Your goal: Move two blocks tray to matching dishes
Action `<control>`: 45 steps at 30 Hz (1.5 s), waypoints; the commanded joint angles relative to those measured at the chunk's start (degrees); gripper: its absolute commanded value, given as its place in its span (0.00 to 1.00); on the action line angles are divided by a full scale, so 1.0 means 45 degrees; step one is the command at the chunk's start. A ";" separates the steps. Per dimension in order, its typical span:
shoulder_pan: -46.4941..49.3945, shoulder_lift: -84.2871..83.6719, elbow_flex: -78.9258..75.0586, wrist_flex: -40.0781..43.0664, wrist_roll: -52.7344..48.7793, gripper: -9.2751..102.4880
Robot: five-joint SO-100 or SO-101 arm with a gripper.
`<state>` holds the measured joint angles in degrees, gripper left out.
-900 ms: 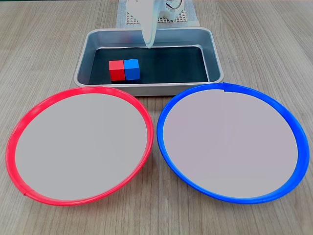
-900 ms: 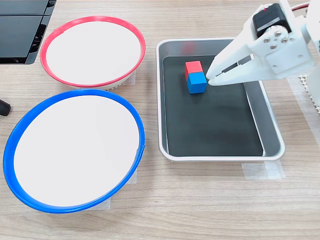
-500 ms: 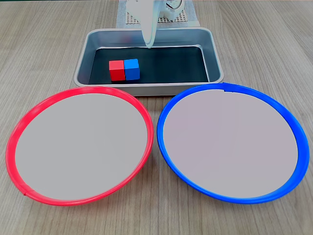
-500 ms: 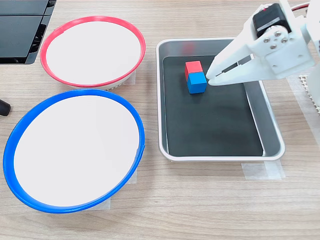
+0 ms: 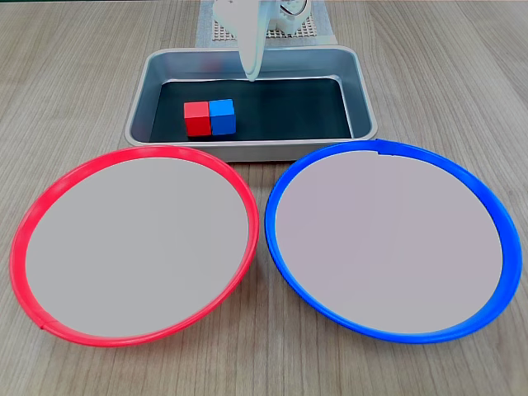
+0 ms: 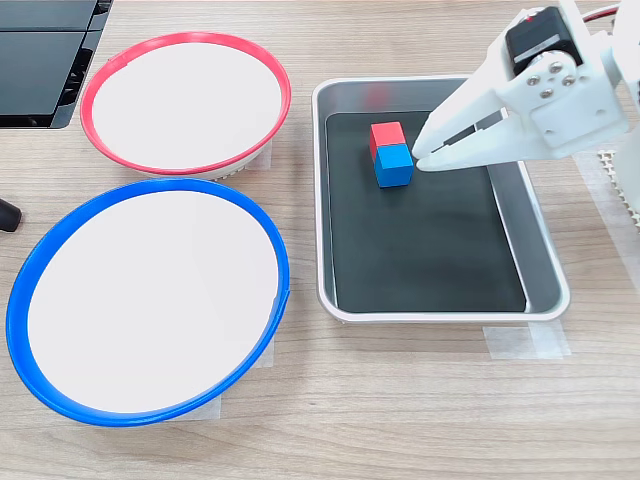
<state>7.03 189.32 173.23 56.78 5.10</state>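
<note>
While small red cube (image 5: 196, 118) and small blue cube (image 5: 222, 116) sit touching in silver-grey metal tray (image 5: 364, 107), upper centre of frame, you have nothing delivered. Red-rimmed round dish (image 5: 33, 217) and blue-rimmed round dish (image 5: 492, 214) bare. White gripper (image 6: 419, 156) hovers beside blue cube, fingers nearly together, holding nothing. Both transfers left.

The light wooden table (image 6: 400, 420) carries strips of clear tape (image 6: 527, 342), a white perforated mat (image 5: 216, 31) at its far edge, a flat black panel (image 6: 40, 60) in one corner, and a small black object (image 6: 8, 215), too cropped to identify.
</note>
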 commanded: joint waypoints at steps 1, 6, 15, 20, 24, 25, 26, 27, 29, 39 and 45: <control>-0.0098 0.0293 0.0000 0.0059 -0.0078 0.08; -0.0508 0.0293 0.0000 0.0020 -0.0684 0.11; -0.0293 -0.9922 -0.8828 0.4922 -0.6621 0.17; 0.0762 -1.6172 -1.3711 0.6797 -0.6582 0.25; 0.1406 -1.9414 -1.5215 0.6758 -0.6934 0.29; 0.1523 -1.9980 -1.5371 0.6621 -0.7148 0.29; 0.1621 -2.0469 -1.5449 0.6523 -0.7461 0.30; 0.1699 -2.0879 -1.5449 0.6328 -0.7734 0.30; 0.1797 -2.1484 -1.5449 0.5898 -0.8203 0.29; 0.1602 -2.2324 -1.4355 0.3223 -0.8457 0.20; 0.1328 -2.2227 -1.3887 0.2988 -0.8574 0.08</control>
<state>13.54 88.68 110.48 70.84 -33.22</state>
